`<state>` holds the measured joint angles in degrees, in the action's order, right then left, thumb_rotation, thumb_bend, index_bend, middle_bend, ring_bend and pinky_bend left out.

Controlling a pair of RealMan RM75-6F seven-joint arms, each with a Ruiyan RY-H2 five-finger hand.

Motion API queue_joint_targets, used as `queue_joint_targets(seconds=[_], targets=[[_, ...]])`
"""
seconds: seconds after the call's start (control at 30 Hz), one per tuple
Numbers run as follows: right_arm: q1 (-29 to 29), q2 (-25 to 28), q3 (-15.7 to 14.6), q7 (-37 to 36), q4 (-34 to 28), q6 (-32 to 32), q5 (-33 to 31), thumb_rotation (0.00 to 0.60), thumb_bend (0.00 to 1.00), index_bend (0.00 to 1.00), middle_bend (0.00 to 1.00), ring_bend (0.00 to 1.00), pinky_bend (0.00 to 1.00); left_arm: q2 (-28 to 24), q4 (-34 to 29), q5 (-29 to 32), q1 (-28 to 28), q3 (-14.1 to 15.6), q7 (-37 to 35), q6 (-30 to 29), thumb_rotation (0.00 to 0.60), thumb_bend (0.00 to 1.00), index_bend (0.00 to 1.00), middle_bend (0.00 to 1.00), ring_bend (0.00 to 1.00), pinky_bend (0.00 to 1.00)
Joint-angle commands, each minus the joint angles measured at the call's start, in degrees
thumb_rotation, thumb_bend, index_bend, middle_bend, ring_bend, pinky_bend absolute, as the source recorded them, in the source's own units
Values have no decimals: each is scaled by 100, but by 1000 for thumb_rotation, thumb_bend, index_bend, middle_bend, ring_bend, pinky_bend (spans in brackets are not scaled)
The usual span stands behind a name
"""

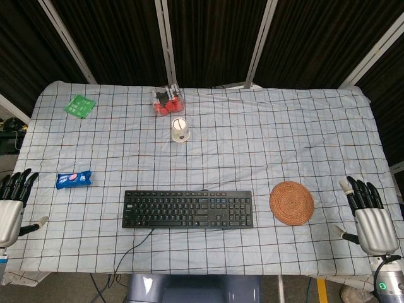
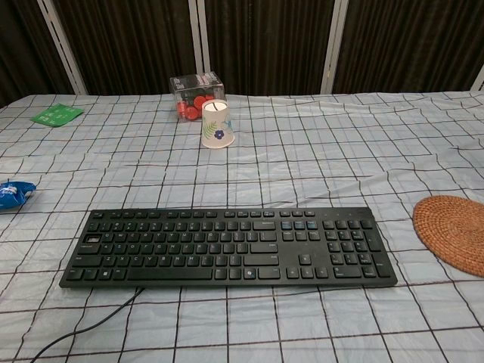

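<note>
At the near edge of the table, the left hand (image 1: 12,205) rests at the left corner with its fingers apart and nothing in them; the right hand (image 1: 369,218) sits at the right corner the same way, spread and holding nothing. Neither hand shows in the chest view.

Nearest to the right hand is the woven round coaster (image 1: 291,202), lying flat just inward of it, between that hand and the black keyboard (image 1: 187,209). The keyboard lies between the two hands with its long axis across the table, parallel to the near edge, its cable trailing off the front left; its right end is near the coaster but apart from it.

Nearest to the left hand is the blue snack packet (image 1: 74,179), slightly farther in and to the hand's inner side.

Farther back, left of centre, a paper cup (image 1: 180,129) stands, and just behind it a clear box of red pieces (image 1: 167,100). A green packet (image 1: 80,105) lies at the far left.
</note>
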<state>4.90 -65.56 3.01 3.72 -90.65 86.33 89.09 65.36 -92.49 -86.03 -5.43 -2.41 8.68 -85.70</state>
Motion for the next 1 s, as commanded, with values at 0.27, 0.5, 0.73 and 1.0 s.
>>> queue_joint_targets(seconds=[0.27, 0.5, 0.73, 1.0], targets=[[-21, 25, 4, 79, -88, -29, -79, 600, 74, 38, 0, 0, 0, -11, -49, -4, 16, -4, 12, -38, 600, 79, 0, 0, 0, 0], [-10, 39, -6, 112, -108, -85, -103, 600, 77, 38, 0, 0, 0, -9, -65, 18, -6, -6, 26, 13, 600, 81, 0, 0, 0, 0], [-6, 64, -25, 73, -171, -106, -78, 600, 79, 39, 40, 12, 34, -22, -99, 8, -5, -5, 28, 4, 600, 79, 0, 0, 0, 0], [261, 182, 62, 240, -872, -415, -24, 600, 137, 65, 760, 698, 639, -29, -138, 24, 18, -23, 38, -52, 600, 78, 0, 0, 0, 0]])
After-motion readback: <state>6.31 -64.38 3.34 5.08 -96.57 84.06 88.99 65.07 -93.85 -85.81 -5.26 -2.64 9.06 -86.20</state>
